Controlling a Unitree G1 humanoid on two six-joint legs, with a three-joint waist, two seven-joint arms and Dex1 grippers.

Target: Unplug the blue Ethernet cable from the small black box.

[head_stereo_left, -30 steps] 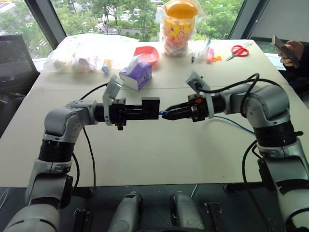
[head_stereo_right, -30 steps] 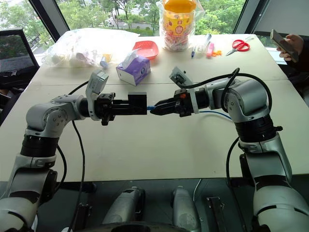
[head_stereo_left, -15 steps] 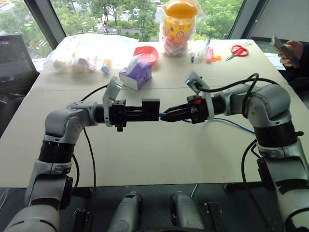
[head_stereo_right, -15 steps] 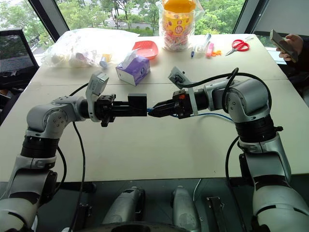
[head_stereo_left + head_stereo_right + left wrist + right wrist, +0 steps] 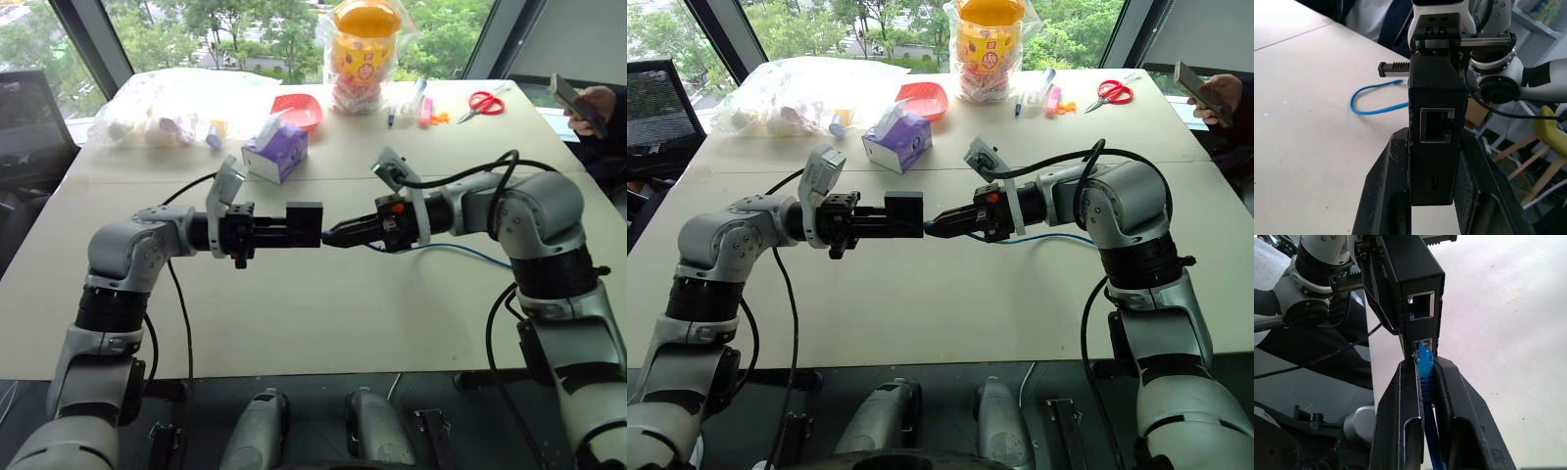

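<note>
The small black box hangs above the table, and my left gripper is shut on it, pointing right. In the left wrist view the box stands between the two fingers with an empty port facing the camera. My right gripper points left and meets the box's right side. It is shut on the plug end of the blue Ethernet cable, whose plug sits at the mouth of the lower port of the box. The rest of the cable trails right across the table.
At the back of the table are a purple tissue box, a red bowl, a bagged yellow jar, a plastic bag of items, pens and red scissors. A person's hand with a phone is at the far right.
My right gripper's fingers have closed on the blue plug at the box. Both arms have stayed almost where they were.
</note>
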